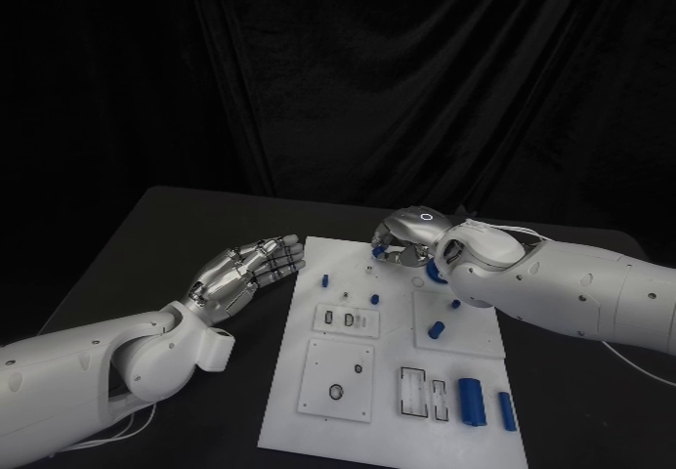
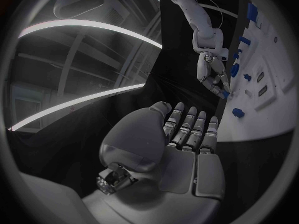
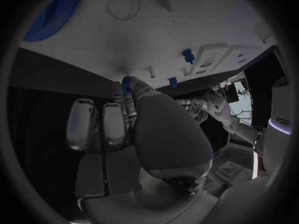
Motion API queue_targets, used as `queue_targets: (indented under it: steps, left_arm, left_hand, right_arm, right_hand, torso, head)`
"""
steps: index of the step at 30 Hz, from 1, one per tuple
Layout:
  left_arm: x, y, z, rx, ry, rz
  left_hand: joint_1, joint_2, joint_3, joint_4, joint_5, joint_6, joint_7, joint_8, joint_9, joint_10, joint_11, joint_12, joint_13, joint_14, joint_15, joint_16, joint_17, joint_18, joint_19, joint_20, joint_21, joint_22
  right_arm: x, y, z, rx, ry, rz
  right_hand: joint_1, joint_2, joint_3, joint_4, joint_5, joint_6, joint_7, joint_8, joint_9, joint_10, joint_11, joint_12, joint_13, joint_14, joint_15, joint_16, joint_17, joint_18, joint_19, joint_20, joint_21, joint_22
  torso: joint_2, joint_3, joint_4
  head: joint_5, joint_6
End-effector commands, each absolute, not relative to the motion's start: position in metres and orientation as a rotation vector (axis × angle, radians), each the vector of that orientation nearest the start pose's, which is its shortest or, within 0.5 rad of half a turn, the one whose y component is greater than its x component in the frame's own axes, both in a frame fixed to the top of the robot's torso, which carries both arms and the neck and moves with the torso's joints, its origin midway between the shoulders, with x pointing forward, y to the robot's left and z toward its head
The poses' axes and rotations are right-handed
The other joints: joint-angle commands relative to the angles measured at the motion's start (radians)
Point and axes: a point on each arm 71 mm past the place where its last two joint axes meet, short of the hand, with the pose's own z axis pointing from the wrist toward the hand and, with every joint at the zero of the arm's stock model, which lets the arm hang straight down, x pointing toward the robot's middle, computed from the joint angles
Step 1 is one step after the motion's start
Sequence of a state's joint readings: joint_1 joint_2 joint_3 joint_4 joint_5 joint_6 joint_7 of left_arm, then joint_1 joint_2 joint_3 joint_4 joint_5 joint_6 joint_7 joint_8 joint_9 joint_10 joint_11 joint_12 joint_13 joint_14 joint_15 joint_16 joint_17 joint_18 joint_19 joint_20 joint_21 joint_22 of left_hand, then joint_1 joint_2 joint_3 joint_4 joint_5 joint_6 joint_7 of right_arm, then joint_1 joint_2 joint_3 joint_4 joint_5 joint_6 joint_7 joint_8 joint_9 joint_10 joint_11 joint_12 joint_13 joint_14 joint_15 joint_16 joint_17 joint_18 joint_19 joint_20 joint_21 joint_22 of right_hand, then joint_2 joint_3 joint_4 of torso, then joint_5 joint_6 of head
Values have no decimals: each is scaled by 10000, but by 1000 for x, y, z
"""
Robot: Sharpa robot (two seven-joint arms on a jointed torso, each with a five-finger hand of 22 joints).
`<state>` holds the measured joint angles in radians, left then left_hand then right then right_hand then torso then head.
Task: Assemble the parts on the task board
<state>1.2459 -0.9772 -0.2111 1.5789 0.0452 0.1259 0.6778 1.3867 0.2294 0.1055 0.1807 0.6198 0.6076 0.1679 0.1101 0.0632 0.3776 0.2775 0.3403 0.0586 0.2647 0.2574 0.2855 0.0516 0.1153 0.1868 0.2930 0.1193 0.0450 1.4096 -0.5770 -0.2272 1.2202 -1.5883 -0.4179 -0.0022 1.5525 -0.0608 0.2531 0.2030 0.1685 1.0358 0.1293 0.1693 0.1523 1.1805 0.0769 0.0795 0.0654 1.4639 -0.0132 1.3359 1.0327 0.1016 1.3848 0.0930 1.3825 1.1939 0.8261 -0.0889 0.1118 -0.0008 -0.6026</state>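
The white task board lies in the middle of the black table. My right hand hovers over the board's far edge and pinches a small blue part between thumb and a finger; the right wrist view shows that part at the fingertips, close to the board. My left hand is held open beside the board's far left corner, fingers straight and close together, holding nothing. In the left wrist view the left hand is seen with the right hand beyond it.
Small blue pegs stand on the board, and a short blue piece lies mid-right. Two blue cylinders lie near the front right. A blue toothed wheel sits by the right wrist. Slotted plates occupy the board's left half.
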Motion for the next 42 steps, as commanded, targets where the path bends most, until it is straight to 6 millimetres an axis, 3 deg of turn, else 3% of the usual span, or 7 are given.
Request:
queue_targets:
  steps: [1, 18, 24, 28, 40, 41, 42]
  left_arm:
    - [449, 251, -174, -8888, 10697, -21236]
    - [450, 252, -174, -8938, 10735, -21166]
    - [450, 253, -175, -8947, 10743, -21142]
    - [450, 254, -175, -8956, 10732, -21110]
    - [448, 260, -174, -9007, 10675, -20972]
    - [448, 260, -174, -9009, 10673, -20970]
    - [448, 260, -174, -9011, 10671, -20969]
  left_hand:
    - [21, -69, 52, -2, 62, 52, 17, 42, 8, 42, 55, 36, 13, 21, 72, 18, 7, -177, 50, -11, 35, 6]
    - [11, -87, 93, -4, 62, 42, 40, 39, 6, 45, 74, 39, 13, 12, 87, 24, 6, -192, 46, -8, 32, 3]
    - [9, -89, 98, -4, 62, 34, 42, 38, 5, 36, 76, 31, 11, 5, 90, 18, 5, -193, 41, -9, 29, 2]
    - [3, -99, 125, -5, 61, 27, 52, 35, 3, 19, 83, 18, 8, -9, 98, 14, 3, -203, 36, -7, 25, 0]
    - [-1, -104, 138, -6, 61, 50, 55, 39, 5, 27, 86, 26, 9, -1, 102, 27, 5, -208, 49, -7, 34, 2]
    - [-2, -107, 143, -7, 61, 56, 56, 41, 6, 35, 87, 33, 10, 11, 104, 42, 8, -209, 51, -7, 35, 3]
    - [-2, -107, 143, -7, 61, 56, 56, 41, 6, 35, 87, 33, 10, 11, 104, 42, 8, -209, 51, -7, 35, 3]
  right_arm:
    - [547, -147, -152, -4828, 14915, 5012]
    - [548, -149, -152, -4752, 14983, 4902]
    - [549, -153, -151, -4440, 14988, 4635]
    - [550, -162, -144, -4210, 14705, 4515]
    - [528, -214, -88, -3346, 13532, 4488]
    - [525, -219, -86, -3222, 13587, 4465]
    - [521, -227, -84, -3078, 13674, 4415]
  right_hand:
    - [-101, -63, 62, 54, -91, -163, 44, -170, 1088, -148, 46, -109, 0, 74, 102, -87, -74, -167, -40, 79, -80, -50]
    - [-466, -388, -202, 134, -378, -1494, -80, -1064, 638, -1576, 337, -116, 32, -190, 337, -338, -511, -67, -345, 329, -398, -415]
    - [-659, -563, -690, -18, -464, -3559, -569, -1105, -58, -3025, 473, -143, -6, -449, 201, -603, -947, 49, -691, 212, -800, -915]
    - [-706, -805, -1028, 191, -578, -4362, -528, -1137, -353, -3736, 572, -114, -5, -636, 264, -773, -1246, 115, -912, 257, -1077, -1230]
    - [-362, -434, -994, 231, -277, -3145, -75, -887, -333, -2559, 340, 1066, 286, -678, 273, -769, -1284, 113, -895, 263, -1157, -1179]
    - [-294, -365, -989, 147, -246, -2649, 33, -745, -257, -958, 26, 2160, 783, -705, 144, -805, -1348, 131, -919, 225, -1184, -1201]
    - [-280, -393, -1043, 65, -206, -2495, 29, -706, -263, -625, -191, 2850, 1200, -731, -6, -861, -1424, 148, -945, 53, -1226, -1226]
  torso:
    - [-9, -8, 35]
    - [-6, -10, 23]
    - [-5, -9, 24]
    - [-3, -5, 26]
    - [-3, -1, 20]
    - [-5, -1, 17]
    - [-5, 1, 12]
  head:
    - [-58, -60]
    - [-95, -190]
    - [-163, -201]
    - [-179, -248]
    - [-227, -713]
    - [-248, -762]
    - [-256, -764]
